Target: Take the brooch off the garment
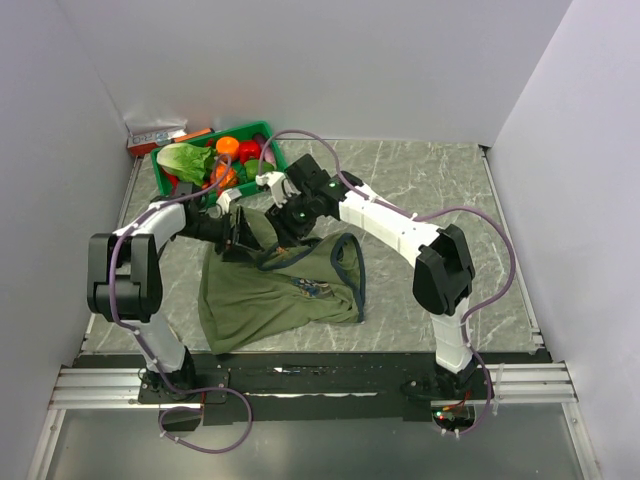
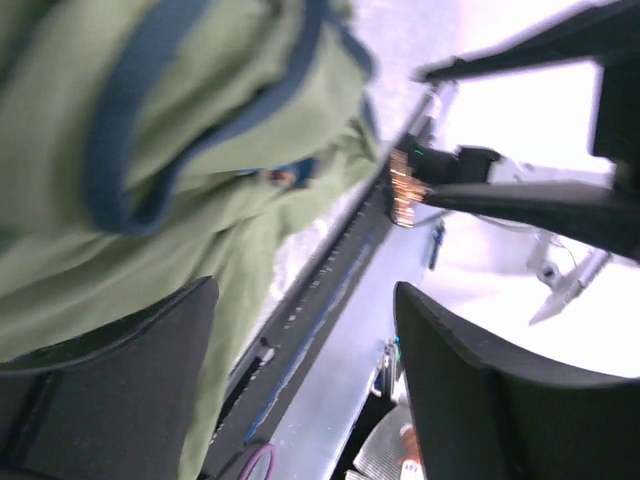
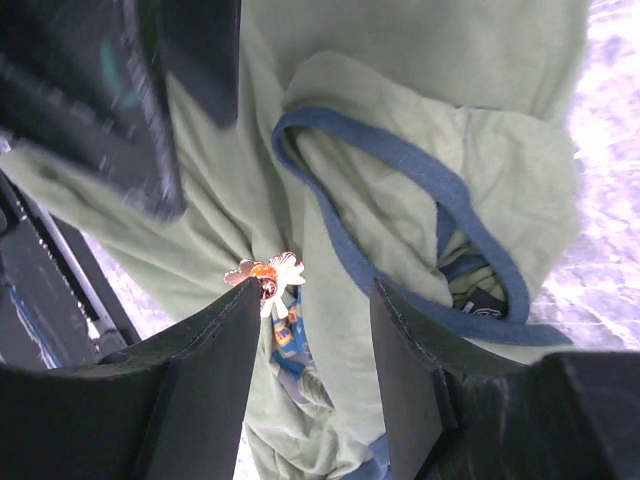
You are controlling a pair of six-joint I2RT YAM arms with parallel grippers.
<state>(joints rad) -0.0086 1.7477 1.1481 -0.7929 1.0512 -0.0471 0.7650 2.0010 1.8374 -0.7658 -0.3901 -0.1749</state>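
Matt cloth, glossy pin, smooth top

The garment (image 1: 262, 300) is soft matt cloth; the brooch (image 3: 266, 274) looks glossy, like enamelled metal; the worktop (image 1: 430, 170) is smooth, marble-patterned and slightly shiny.

No text I can read anywhere. Red-and-white carton (image 1: 155, 137) behind the green basket (image 1: 250, 128): printing on its face, too small to read. Printed graphic (image 3: 287, 345) on the garment (image 3: 420, 60), right wrist view: colour patches, possibly lettering, illegible.
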